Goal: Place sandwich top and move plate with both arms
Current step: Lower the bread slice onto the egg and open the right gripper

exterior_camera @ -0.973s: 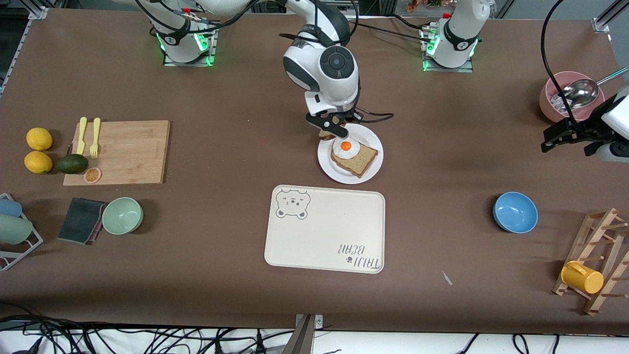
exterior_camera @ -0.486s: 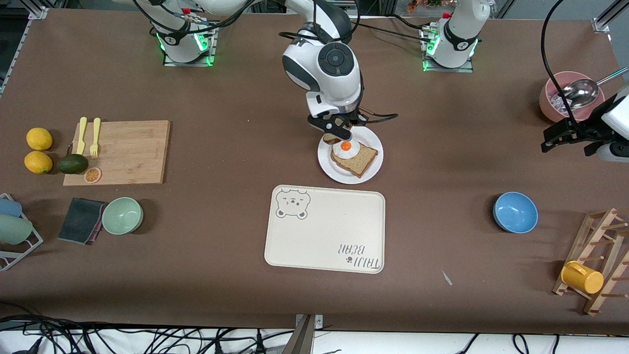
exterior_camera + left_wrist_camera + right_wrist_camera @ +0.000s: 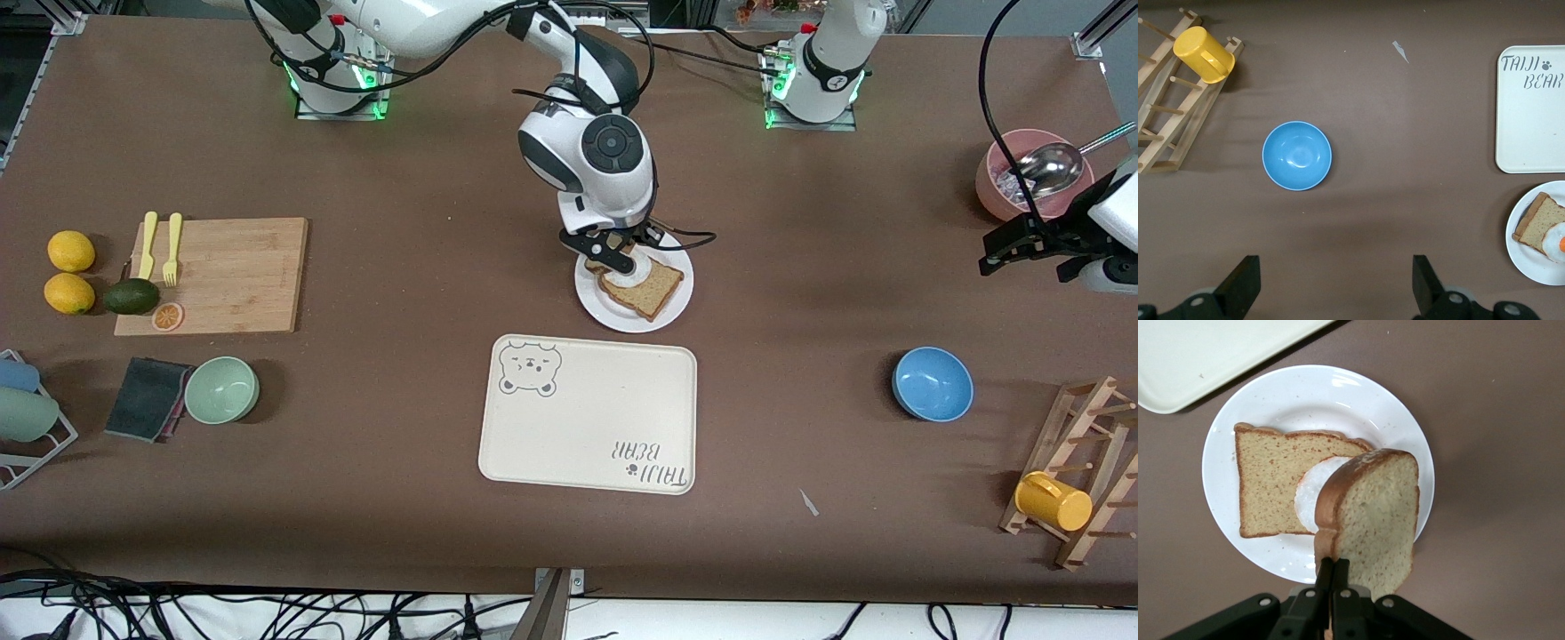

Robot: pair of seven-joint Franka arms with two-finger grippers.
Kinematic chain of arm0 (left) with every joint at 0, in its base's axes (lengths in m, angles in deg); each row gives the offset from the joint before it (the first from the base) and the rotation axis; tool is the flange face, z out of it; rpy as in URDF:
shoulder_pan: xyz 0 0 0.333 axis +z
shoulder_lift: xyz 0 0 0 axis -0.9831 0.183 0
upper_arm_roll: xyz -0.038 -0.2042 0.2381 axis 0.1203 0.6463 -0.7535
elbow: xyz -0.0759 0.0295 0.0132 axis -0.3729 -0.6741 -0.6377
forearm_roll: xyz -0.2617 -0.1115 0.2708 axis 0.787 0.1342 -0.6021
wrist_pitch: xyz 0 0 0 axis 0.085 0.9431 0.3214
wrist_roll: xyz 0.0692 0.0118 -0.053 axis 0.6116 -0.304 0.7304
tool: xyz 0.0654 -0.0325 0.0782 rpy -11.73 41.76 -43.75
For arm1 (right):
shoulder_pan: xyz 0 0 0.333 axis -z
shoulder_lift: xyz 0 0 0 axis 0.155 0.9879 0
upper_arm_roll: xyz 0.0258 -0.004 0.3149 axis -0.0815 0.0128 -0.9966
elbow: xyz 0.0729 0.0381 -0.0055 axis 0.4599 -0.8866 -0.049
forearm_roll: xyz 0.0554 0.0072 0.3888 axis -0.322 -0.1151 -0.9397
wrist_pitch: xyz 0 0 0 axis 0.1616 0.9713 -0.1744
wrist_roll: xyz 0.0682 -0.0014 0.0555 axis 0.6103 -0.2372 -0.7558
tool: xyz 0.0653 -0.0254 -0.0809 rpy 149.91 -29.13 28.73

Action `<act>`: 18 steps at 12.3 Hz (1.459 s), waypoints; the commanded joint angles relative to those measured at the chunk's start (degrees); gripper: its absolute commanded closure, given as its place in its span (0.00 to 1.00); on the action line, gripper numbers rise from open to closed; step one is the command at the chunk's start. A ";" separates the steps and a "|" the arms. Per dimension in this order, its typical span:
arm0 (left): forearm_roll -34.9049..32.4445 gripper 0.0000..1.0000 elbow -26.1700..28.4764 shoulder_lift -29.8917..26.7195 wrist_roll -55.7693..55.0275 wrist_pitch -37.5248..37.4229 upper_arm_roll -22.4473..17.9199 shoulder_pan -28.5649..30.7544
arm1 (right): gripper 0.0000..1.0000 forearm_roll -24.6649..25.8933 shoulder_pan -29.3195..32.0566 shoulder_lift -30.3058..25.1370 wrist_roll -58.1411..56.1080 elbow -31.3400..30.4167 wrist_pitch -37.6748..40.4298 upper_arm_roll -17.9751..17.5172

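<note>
The right arm's black two-finger gripper [image 3: 1331, 577] pinched the sandwich top [image 3: 1375, 520], a light tan speckled slice of bread with a darker brown crust, by its edge, the fingers pressed together on the crust. The slice hung on edge directly below the gripper, over the round plain white plate [image 3: 1358, 397]. Beneath it on that plate lay another light tan bread slice [image 3: 1268, 480] carrying a fried egg [image 3: 1313, 499], whose white showed partly from under the held slice. In the front view the gripper [image 3: 613, 253] hid the egg's yolk and stood over the plate's [image 3: 622, 311] edge toward the robots' bases. Just past the plate, nearer the front camera, lay a cream rectangular tray with a bear drawing [image 3: 587, 413].

Well away, at the left arm's end of the table, the left arm waited with its black gripper [image 3: 1335, 293] spread wide, the fingers [image 3: 1245, 283] apart with nothing between them. Below it sat a round blue bowl [image 3: 1297, 155], and farther off a yellow mug [image 3: 1203, 53] lay on a wooden peg rack [image 3: 1165, 127]. In the front view that gripper [image 3: 1022, 244] hung beside a pink bowl holding a metal scoop [image 3: 1036, 178].
</note>
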 commanded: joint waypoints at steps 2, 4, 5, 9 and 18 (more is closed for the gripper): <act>0.68 0.00 -1.36 0.56 0.33 -0.58 -0.07 0.07 | 1.00 2.41 -0.59 2.95 0.68 2.50 -0.36 0.04; 0.68 0.00 -1.36 0.56 0.24 -0.66 -0.07 -0.02 | 1.00 2.58 -0.59 3.92 0.42 2.50 -3.95 0.13; 0.68 0.00 -1.36 0.56 0.33 -0.58 -0.07 0.07 | 1.00 3.28 -0.59 4.27 0.16 2.50 -5.36 0.56; 0.68 0.00 -1.36 0.56 0.33 -0.66 -0.07 0.07 | 0.85 4.08 -0.50 5.68 0.07 2.85 -8.53 0.83; 0.77 0.00 -1.37 0.56 0.15 -0.58 -0.07 -0.11 | 0.01 8.30 2.21 -0.45 -9.38 2.94 2.76 1.80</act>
